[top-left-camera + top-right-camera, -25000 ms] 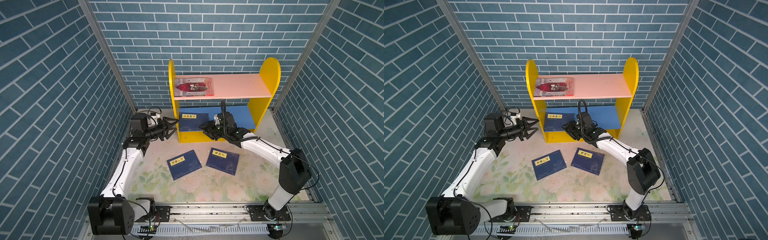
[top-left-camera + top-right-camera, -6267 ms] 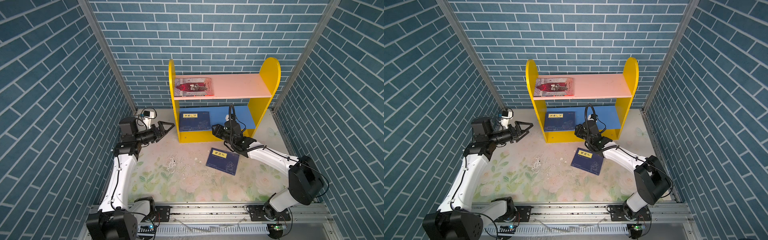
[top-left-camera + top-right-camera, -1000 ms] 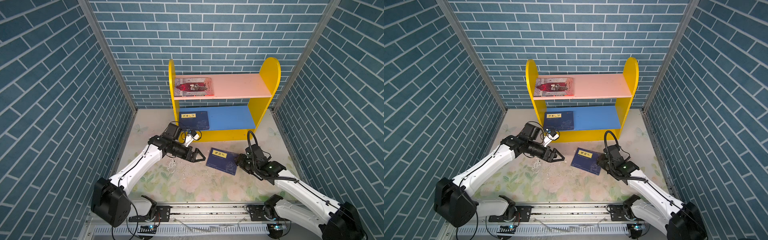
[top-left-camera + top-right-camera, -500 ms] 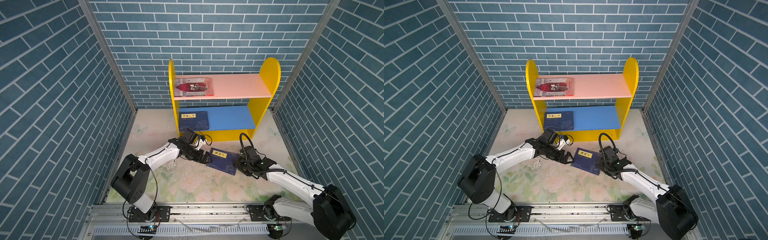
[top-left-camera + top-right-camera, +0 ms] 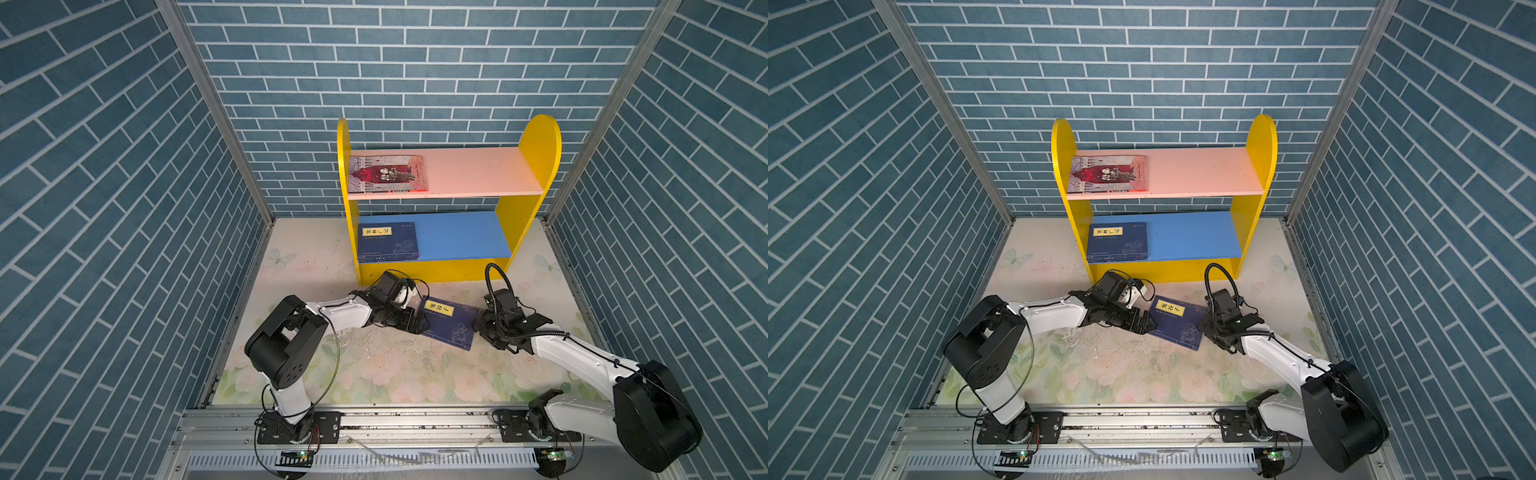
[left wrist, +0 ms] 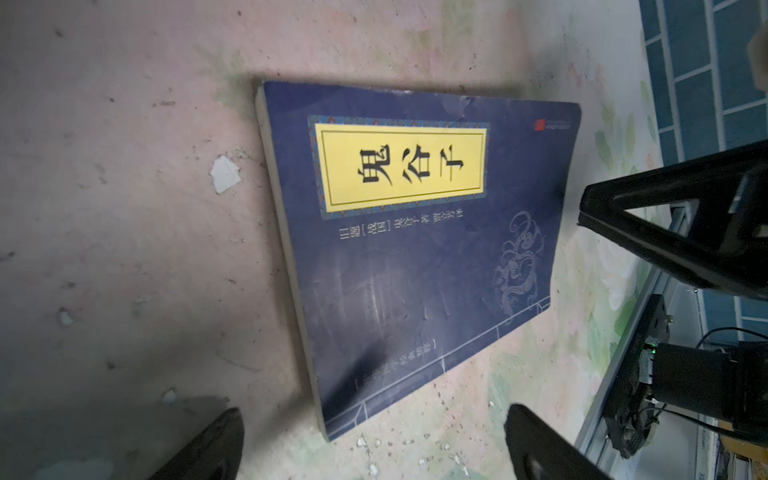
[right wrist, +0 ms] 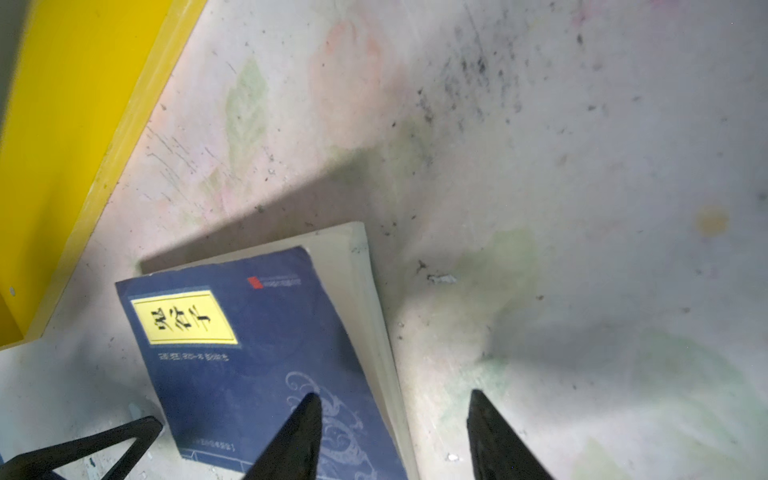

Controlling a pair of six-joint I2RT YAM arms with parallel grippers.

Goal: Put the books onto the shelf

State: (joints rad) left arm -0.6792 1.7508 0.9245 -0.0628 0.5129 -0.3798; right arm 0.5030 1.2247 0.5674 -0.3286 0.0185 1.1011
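Note:
One navy book (image 5: 451,326) (image 5: 1177,322) with a yellow label lies flat on the floor in front of the shelf (image 5: 536,166) (image 5: 1258,166). My left gripper (image 5: 419,326) (image 5: 1148,324) is low at the book's left edge, open, with a corner of the book (image 6: 415,249) between its fingertips (image 6: 224,436). My right gripper (image 5: 478,328) (image 5: 1204,328) is at the right edge, open. It (image 7: 394,401) straddles the page edge of the book (image 7: 257,353), one finger over the cover. A grey-and-red book (image 5: 388,174) (image 5: 1108,174) lies on the pink board. A navy book (image 5: 388,243) (image 5: 1117,243) lies on the blue board.
Blue brick walls (image 5: 124,208) close in left, back and right. The shelf's yellow base strip (image 7: 62,145) stands just behind the floor book. White flakes (image 6: 224,174) dot the floral mat (image 5: 374,374). A metal rail (image 5: 415,419) with both arm bases runs along the front.
Both grippers have come in low to the floor book from either side, the left arm folding inward. The book has not moved and both grippers have opened wider.

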